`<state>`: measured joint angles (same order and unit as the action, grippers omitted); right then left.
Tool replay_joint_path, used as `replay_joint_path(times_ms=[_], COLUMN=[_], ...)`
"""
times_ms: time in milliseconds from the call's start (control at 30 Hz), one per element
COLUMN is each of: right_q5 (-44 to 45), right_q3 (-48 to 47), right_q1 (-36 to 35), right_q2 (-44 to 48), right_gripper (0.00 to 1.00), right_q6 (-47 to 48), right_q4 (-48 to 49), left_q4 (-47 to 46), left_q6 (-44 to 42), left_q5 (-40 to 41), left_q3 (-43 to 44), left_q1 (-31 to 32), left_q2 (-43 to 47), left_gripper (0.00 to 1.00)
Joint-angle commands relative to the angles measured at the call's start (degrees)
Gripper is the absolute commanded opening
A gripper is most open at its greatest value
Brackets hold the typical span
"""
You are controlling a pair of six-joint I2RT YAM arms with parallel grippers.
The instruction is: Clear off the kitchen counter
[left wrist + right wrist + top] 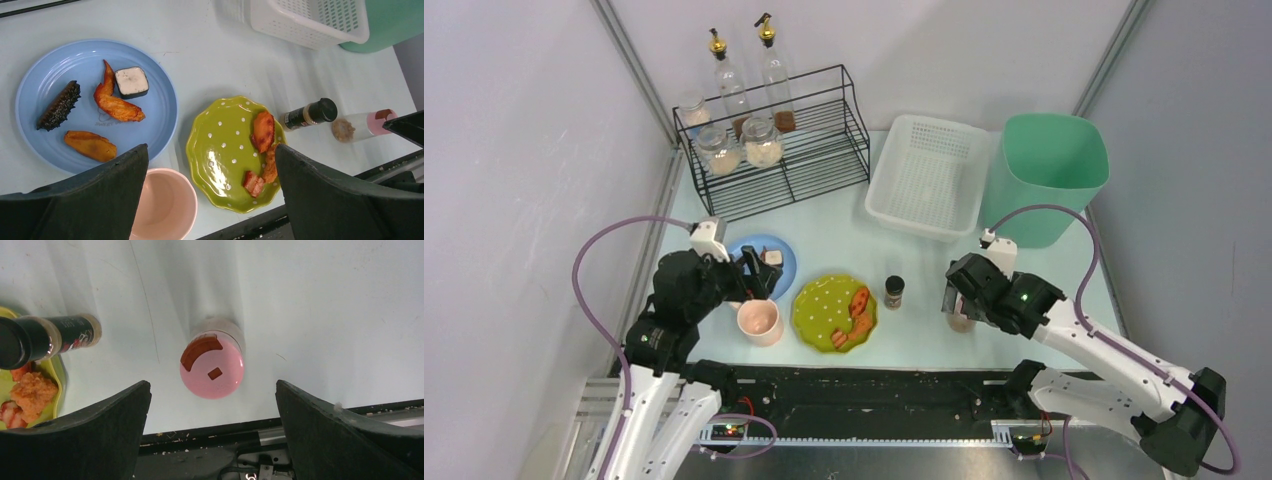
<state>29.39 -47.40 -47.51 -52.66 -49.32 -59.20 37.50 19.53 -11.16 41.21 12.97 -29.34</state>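
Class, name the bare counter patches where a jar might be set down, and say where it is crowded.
Bare: the kitchen counter between wire rack, white basket and green plate; also from the pink-lidded jar toward the green bin. Crowded: the near strip, with blue plate, pink cup, green plate, spice bottle and jar.

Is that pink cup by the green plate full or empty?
Empty: the left wrist view looks down into the pink cup and shows only its bare inside.

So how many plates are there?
2. The round blue ceramic plate lies on the left. The scalloped yellow-green dotted plate lies just right of it. None seems hidden.
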Motion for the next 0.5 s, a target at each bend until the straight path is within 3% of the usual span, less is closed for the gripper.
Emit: replay_joint_path(times_ms=[0, 200, 467], right_q5=[-0.2, -1.6, -3.5], right_q3=[1.2, 2.7, 3.0], right_q1=[1.5, 3.4, 3.9], right_q2=[-0.4, -1.1, -3.3], right_gripper=[0.99, 0.91, 0.73], right_q6=[0.3, 2.2, 4.2], right_q4=[4.1, 7.2, 10.1], left_q4=[-2.6, -2.7, -2.7], left_q6=[0.8, 1.0, 1.1], left_q5=[-1.6, -1.4, -1.2], left_q3=[-0.6, -1.0, -1.2], left_q1=[0.3, 0.2, 0.2], left_q2=[1.3, 2.7, 3.1], left_gripper=[1.00, 1.00, 1.00])
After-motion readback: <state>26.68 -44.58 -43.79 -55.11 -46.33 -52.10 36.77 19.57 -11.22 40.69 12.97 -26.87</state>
